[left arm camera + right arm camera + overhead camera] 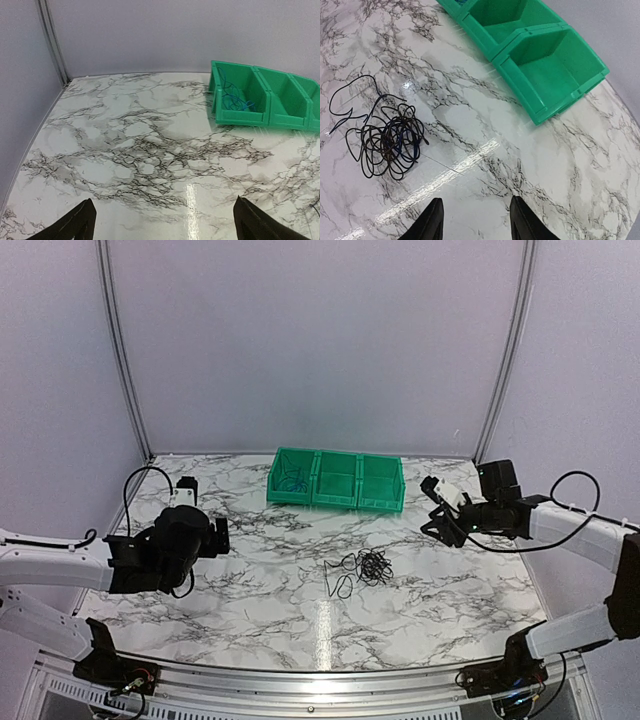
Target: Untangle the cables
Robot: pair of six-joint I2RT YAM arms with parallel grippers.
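Cables (387, 137) lie knotted in front of the green bins (335, 502), one blue wire (234, 100) already in their left compartment; my left gripper (162, 212) and right gripper (476, 207) hang with fingers apart, empty. Most untangling, I judge, remains.

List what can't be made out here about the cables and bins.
1. Tangled clump of thin black wires: wire count and crossings; too fine in top view, overlapping in right wrist view.
2. Thin blue wire: lower part behind green plastic bin wall, left wrist view.
3. Left fingers: cut off by bottom edge.
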